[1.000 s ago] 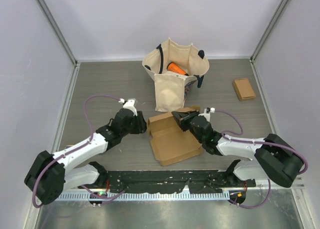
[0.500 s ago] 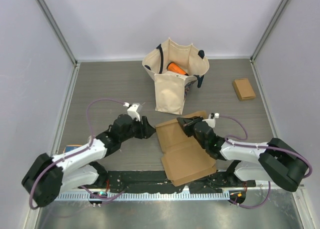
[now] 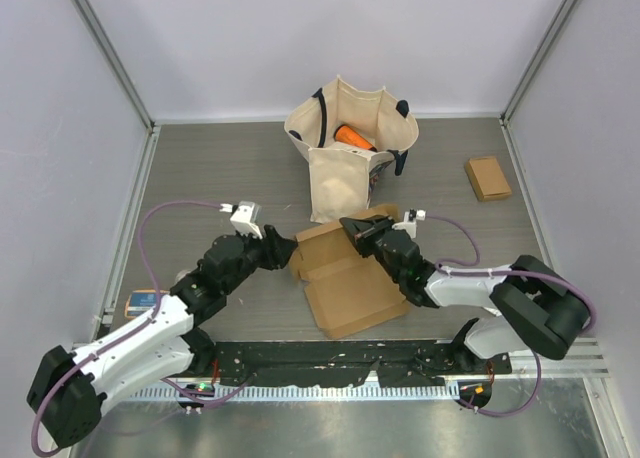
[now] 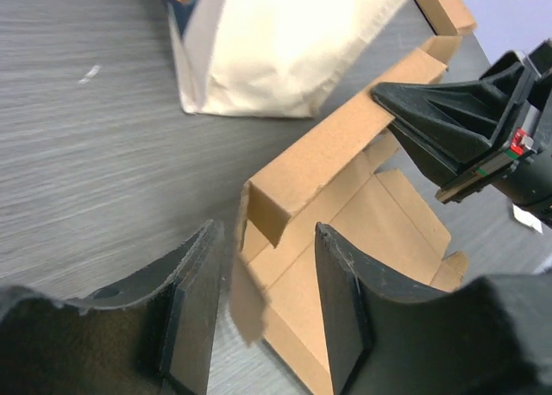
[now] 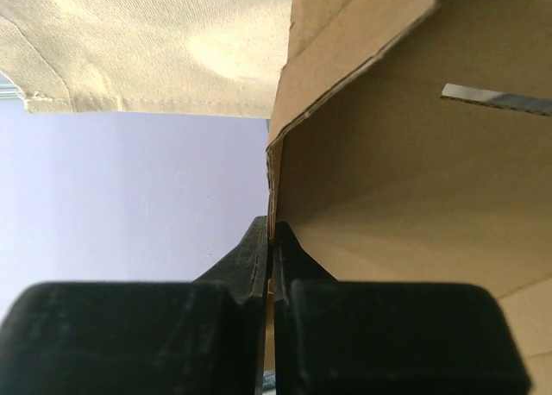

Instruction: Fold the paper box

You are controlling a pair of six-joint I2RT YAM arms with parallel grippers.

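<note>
The brown cardboard paper box (image 3: 345, 278) lies unfolded in the middle of the table, its far wall raised. My right gripper (image 3: 352, 228) is shut on that raised wall near its middle; the right wrist view shows the card edge (image 5: 274, 188) pinched between the jaws (image 5: 272, 240). My left gripper (image 3: 285, 250) is open at the box's left end. In the left wrist view its fingers (image 4: 194, 300) straddle the box's left corner flap (image 4: 246, 291), and the raised wall (image 4: 336, 145) runs off toward the right gripper (image 4: 388, 97).
A cream tote bag (image 3: 350, 158) with an orange object inside stands just behind the box. A small closed cardboard box (image 3: 487, 178) lies at the far right. A blue and white item (image 3: 143, 302) lies near the left edge.
The box slid right and nearer, then back left and away with the right gripper. The left gripper rose and turned at the box's left end.
</note>
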